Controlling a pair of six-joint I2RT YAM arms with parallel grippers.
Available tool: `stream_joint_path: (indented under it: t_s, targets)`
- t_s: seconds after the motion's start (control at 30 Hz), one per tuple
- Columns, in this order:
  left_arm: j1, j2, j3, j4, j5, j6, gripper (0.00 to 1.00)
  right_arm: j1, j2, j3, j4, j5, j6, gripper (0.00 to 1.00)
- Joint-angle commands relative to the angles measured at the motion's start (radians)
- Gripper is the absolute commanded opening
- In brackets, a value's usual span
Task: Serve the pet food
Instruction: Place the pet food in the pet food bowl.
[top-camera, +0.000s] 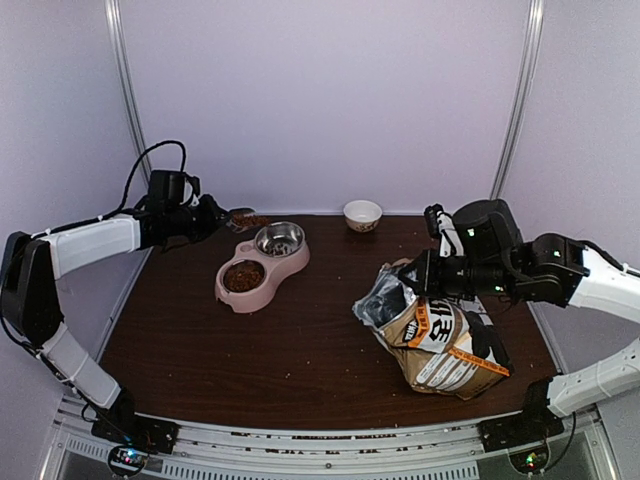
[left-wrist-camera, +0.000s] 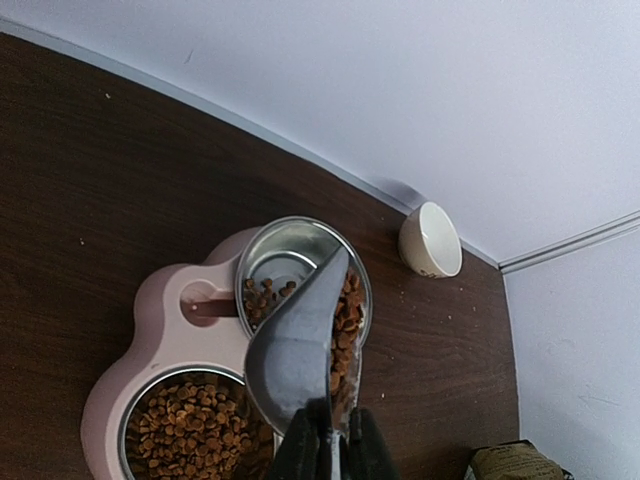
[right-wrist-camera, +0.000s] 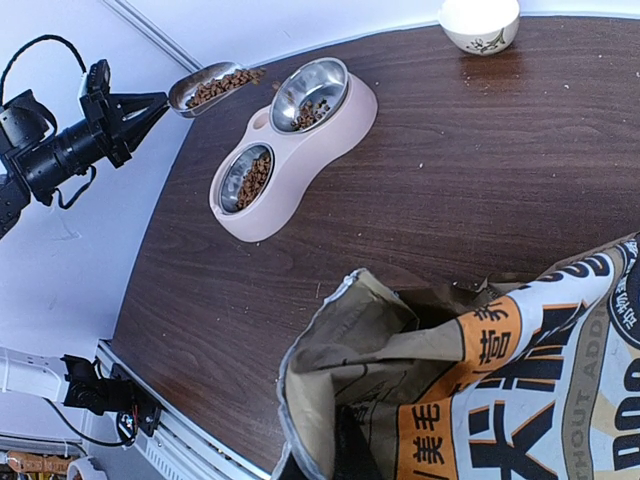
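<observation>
Fingers (left-wrist-camera: 303, 455) of my left gripper (left-wrist-camera: 328, 445) sat closest to the wrist lens, pinched tight on the handle of the metal scoop (left-wrist-camera: 295, 350). A load of pet food (left-wrist-camera: 347, 325) lay along the scoop's edge and lip. From above, the pink feeder (top-camera: 228, 292) stood at about ten o'clock on the table, and the scoop hung just off the eleven o'clock side of its far steel bowl (top-camera: 280, 240). I could not tell whether the lip was squarely over that bowl.

My right gripper (right-wrist-camera: 345, 455) was closed on the rim of the bag (right-wrist-camera: 520, 380), which stood at about four o'clock on the table with its mouth held open. I could not see into the bag. A small white bowl (top-camera: 362, 214) stood apart at twelve o'clock, and I could not see that it held anything.

As for progress, I judged the job more than half done. The near bowl (left-wrist-camera: 128, 430) was well filled with brown pellets. The far bowl held only a thin scatter on its floor. What remained, as I read it, was to tip this scoopful into the far bowl, then perhaps fetch another from the bag and put the scoop down
</observation>
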Motion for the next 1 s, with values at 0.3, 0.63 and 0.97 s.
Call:
stream_joint_path:
  t_s: [0.3,0.63,0.97]
  targets:
    - [-0.016,0.016,0.093,-0.038,-0.024,0.045,0.00,-0.016,-0.038,-0.019,0.065,0.016,-0.004,0.00]
    - [-0.032,0.036,0.158,-0.120,-0.053,0.088,0.00,-0.018,-0.047,-0.034,0.070,0.013,-0.001,0.00]
    - [-0.049,0.056,0.205,-0.178,-0.082,0.117,0.00,-0.019,-0.052,-0.040,0.074,0.009,-0.001,0.00]
